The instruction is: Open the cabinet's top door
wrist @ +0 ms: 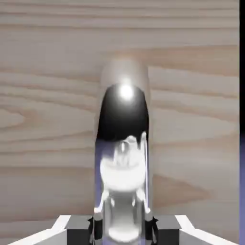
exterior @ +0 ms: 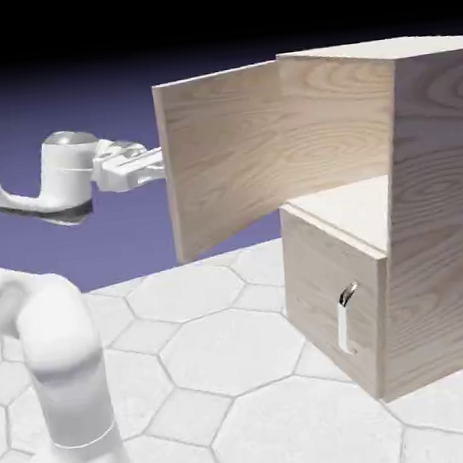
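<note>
In the exterior view, a plain blue-violet backdrop (exterior: pixel 135 231) darkens into a black band (exterior: pixel 202 7) at 12 o'clock, while a brightly lit floor of pale, many-sided tiles (exterior: pixel 233 351) spreads toward 6 o'clock.

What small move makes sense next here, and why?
Probably keep the pincer closed and swing the door slightly further open: it is closed on the handle, while the top door stands only partly open, showing the cabinet's upper compartment, so further pulling seems needed.
</note>
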Robot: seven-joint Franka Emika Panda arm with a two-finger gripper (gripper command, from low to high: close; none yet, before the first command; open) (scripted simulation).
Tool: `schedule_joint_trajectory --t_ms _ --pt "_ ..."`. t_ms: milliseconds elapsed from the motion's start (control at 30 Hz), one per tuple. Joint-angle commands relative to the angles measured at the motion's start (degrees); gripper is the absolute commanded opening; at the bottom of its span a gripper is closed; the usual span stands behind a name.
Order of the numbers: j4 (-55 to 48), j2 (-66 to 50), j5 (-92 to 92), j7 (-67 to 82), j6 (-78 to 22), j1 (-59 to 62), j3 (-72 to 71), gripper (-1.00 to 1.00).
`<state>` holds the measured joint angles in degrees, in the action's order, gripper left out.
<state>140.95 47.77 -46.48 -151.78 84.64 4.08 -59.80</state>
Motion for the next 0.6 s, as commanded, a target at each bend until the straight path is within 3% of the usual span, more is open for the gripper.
schedule_joint_trajectory --t_ms 0,567 --pt "-2.02 -0.84 1.03 -0.15 -2.07 2.0 -2.09 -1.0" --pt "-32.44 0.56 13.06 3.35 -25.06 36.85 -29.3 -1.0"
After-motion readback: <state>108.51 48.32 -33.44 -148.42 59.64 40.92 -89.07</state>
